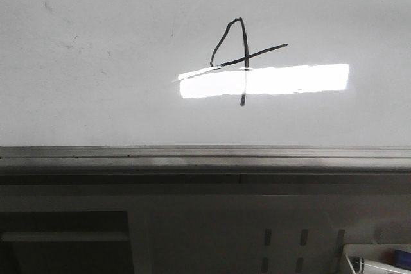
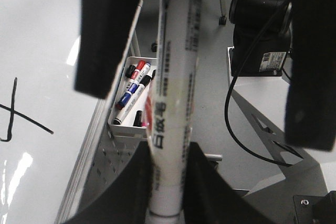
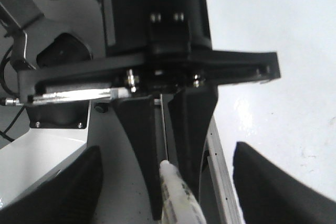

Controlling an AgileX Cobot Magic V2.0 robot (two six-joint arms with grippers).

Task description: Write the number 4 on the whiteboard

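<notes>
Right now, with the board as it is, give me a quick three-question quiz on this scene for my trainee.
1. True or false: a number 4 is drawn on the whiteboard.
2. Which gripper holds the marker?
3. Where do the spare markers lie? A) in a tray B) on the floor C) on a chair

Key: 1 true. 2 the left gripper, shut on it. 3 A.

tray: small white marker tray (image 2: 118, 128) beside board edge | contents: red-capped marker (image 2: 137, 68), blue-capped marker (image 2: 132, 88), black-capped ones, lying side by side | cable: black cable (image 2: 230, 109) looping over grey floor (image 2: 210, 51) | box: black unit (image 2: 258, 32)
</notes>
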